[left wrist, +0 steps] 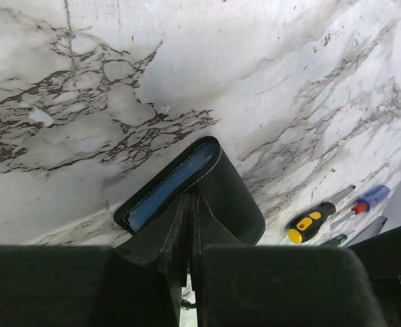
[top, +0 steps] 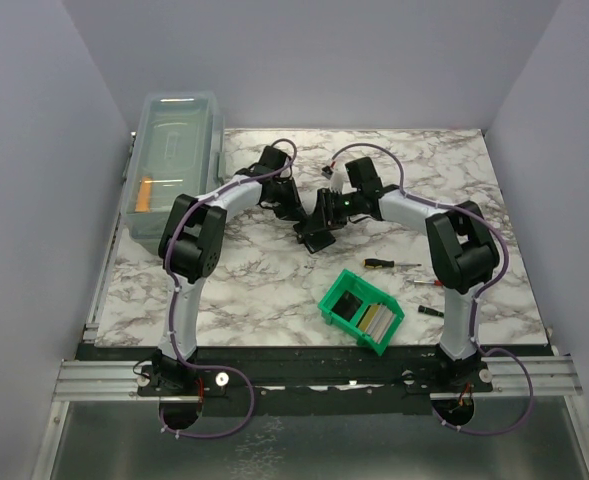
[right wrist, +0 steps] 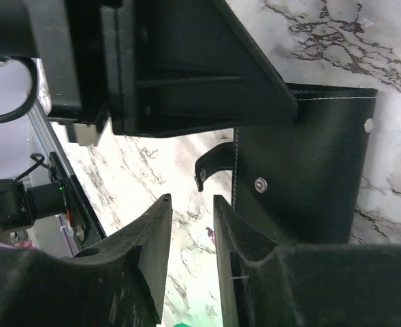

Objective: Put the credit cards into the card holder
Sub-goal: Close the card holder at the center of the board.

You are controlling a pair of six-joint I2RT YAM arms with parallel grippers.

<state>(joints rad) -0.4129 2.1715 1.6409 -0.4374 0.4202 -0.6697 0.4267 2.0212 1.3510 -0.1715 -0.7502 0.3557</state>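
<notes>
While left tool [left wrist: 191, 212] pinches card holder [left wrist: 222, 182] | right tool [right wrist: 192, 208] agape beside it

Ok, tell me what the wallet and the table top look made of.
The wallet: probably leather or imitation leather, matte black with a fine grain; pale stitching along the edge and small metal rivets point that way. The table top: marble look, white with dark veins and a smooth, faintly shiny face; real stone or printed laminate, the pictures cannot tell.

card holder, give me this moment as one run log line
left gripper: shut on card holder | right gripper: open, beside it, nothing held | credit cards: in green bin
</notes>
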